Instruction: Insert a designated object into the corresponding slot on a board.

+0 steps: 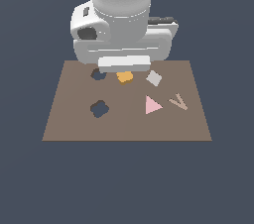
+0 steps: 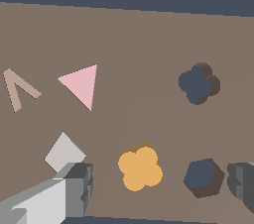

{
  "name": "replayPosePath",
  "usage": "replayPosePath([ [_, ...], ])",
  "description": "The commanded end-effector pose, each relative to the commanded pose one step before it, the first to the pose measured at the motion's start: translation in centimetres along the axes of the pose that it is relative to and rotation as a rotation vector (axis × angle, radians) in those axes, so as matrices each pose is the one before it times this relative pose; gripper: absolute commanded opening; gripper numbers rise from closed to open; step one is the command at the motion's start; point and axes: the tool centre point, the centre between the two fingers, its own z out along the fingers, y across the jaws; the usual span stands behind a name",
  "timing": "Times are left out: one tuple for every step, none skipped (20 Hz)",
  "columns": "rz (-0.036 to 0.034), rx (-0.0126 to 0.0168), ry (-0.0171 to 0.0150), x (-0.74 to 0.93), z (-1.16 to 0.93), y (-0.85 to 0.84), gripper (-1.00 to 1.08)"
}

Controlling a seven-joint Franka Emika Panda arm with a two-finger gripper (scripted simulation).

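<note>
Spread-fingered grey gripper (image 2: pixel 158 188) straddles the flat orange clover-shaped piece (image 2: pixel 140 167) lying on the brown rectangular board (image 2: pixel 149 44), seemingly not yet gripped. A skewed pinch could twist its lobes, jamming it at the navy clover cutout (image 2: pixel 197 84).

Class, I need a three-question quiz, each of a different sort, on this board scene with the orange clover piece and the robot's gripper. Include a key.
1. True or false: the orange clover piece already sits inside the clover slot.
2. Which shape lies on the board next to the tan V mark? A) grey square B) pink triangle C) orange clover piece
3. Fill in: in the wrist view, the gripper fingers stand on either side of the orange piece, so the gripper is ____.

Key: 1 false; 2 B, the pink triangle; 3 open.
</note>
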Motion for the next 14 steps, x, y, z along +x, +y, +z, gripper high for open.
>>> replayPosePath([
  [-0.04681,0.00051,0.00041,-0.752,1.305,-0.180,1.00],
  [-0.02211,0.00018,0.00056,-0.338,0.603,-0.084,1.00],
  [-0.02361,0.00020,0.00060,-0.360,0.645,-0.088,1.00],
  [-0.02427,0.00021,0.00062,-0.369,0.664,-0.090,1.00],
  [-0.02292,0.00020,0.00059,-0.347,0.629,-0.084,1.00],
  [-0.02145,0.00017,0.00055,-0.323,0.591,-0.076,1.00],
  [-0.01997,0.00013,0.00050,-0.299,0.553,-0.067,1.00],
  [-0.01851,0.00011,0.00046,-0.276,0.515,-0.059,1.00],
  [-0.01708,0.00009,0.00042,-0.253,0.476,-0.054,1.00],
  [-0.01559,0.00008,0.00039,-0.231,0.436,-0.048,1.00],
  [-0.01410,0.00006,0.00035,-0.208,0.396,-0.041,1.00],
  [-0.01260,0.00003,0.00030,-0.185,0.355,-0.035,1.00],
  [-0.01109,0.00000,0.00025,-0.162,0.315,-0.028,1.00],
  [-0.00957,-0.00005,0.00020,-0.138,0.274,-0.020,1.00],
])
